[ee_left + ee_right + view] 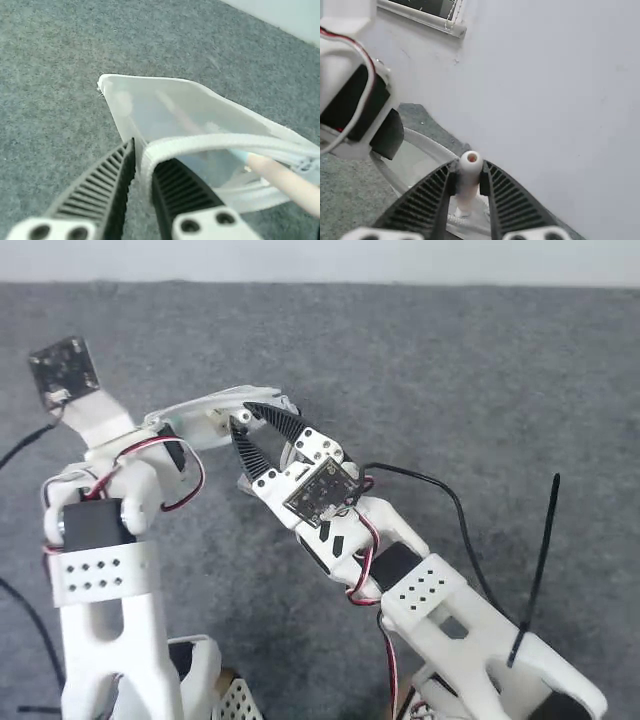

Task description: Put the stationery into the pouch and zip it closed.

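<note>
We see the left fingers (107,185) clenched on the zipped rim of the pouch (165,115). One ribbed black finger sits on each side of the white zipper band, so the rim is pinched between them. The pouch is translucent white and stretches away from these fingers over the grey tabletop (55,65). Blurred shapes show through its wall, but we cannot tell what they are. We also cannot tell whether its far corner touches the tabletop. Just beside the left fingers, at the pouch's open mouth, a pale pen (285,182) slants in toward the zipper band. The right fingers (425,200) are clamped on this pen (469,172). They grasp its pale round shaft between their inner faces, and its blunt end stands up just past the fingertips. Beyond the right fingers lies the curved white rim of the pouch (427,145), and to one side of them is the black motor housing (355,105) of the left arm, close by. From the high view, the right fingers (250,455) meet the pouch (235,397) left of the middle of the tabletop (450,370), where the two arms converge. A black cable (455,510) trails from the right arm behind its fingers.
</note>
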